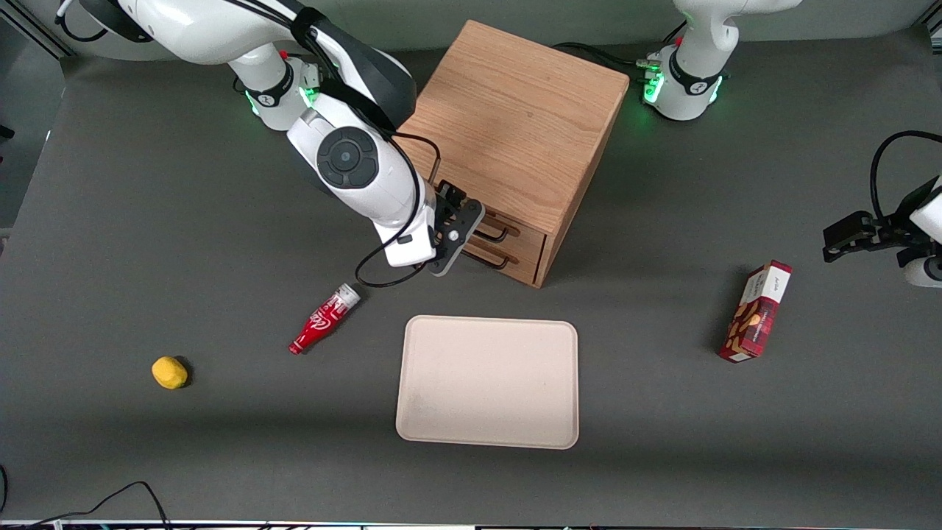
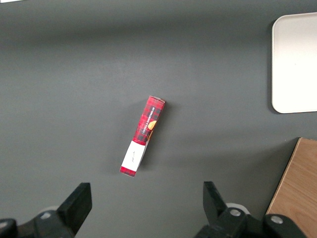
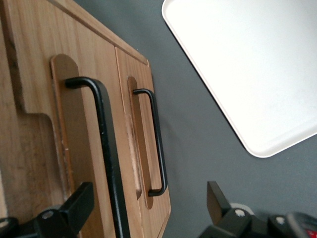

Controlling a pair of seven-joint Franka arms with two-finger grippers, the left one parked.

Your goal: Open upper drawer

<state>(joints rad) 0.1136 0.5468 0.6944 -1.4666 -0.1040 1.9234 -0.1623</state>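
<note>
Directly in front of the cabinet (image 1: 508,140), the gripper (image 1: 458,239) hangs with fingers (image 3: 79,206) spread wide, the upper drawer's (image 3: 84,148) black handle (image 3: 106,148) running between them, untouched. Bare table (image 1: 110,221) lies open between cabinet and tray (image 1: 487,381). Both drawer fronts sit flush; the arm hides most of them from the front camera.

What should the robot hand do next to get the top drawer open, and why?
Probably shut the end effector on the upper drawer's black handle. The open fingers already straddle that bar, and the drawer looks closed, flush with the lower drawer.
</note>
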